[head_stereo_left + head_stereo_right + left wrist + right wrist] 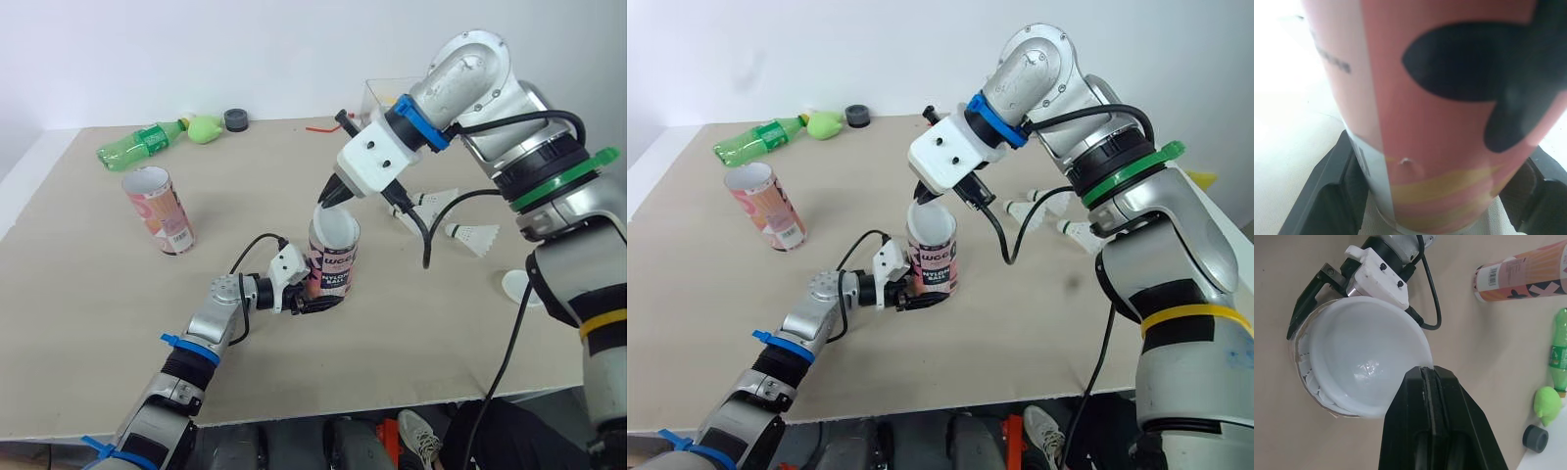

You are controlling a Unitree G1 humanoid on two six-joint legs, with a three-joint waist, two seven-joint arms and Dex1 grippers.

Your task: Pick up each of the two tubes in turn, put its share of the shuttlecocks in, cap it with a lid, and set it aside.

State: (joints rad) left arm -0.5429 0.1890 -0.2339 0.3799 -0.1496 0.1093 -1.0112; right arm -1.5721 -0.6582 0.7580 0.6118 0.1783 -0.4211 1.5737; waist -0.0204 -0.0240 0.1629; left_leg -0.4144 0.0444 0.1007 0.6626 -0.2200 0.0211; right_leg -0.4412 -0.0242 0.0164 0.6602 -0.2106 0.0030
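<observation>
The left gripper (318, 296) clamped the tube (338, 262) near its base. The right gripper (1426, 376) pinched the lid (1359, 362) by its rim over the tube's mouth.

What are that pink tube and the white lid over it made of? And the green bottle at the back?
The pink tube looks like printed cardboard with a slight sheen; a small dent shows in its wall, though thin plastic is possible. The white lid seems thin, translucent plastic: shapes show dimly through it. The green bottle is likely see-through glossy plastic.
</observation>
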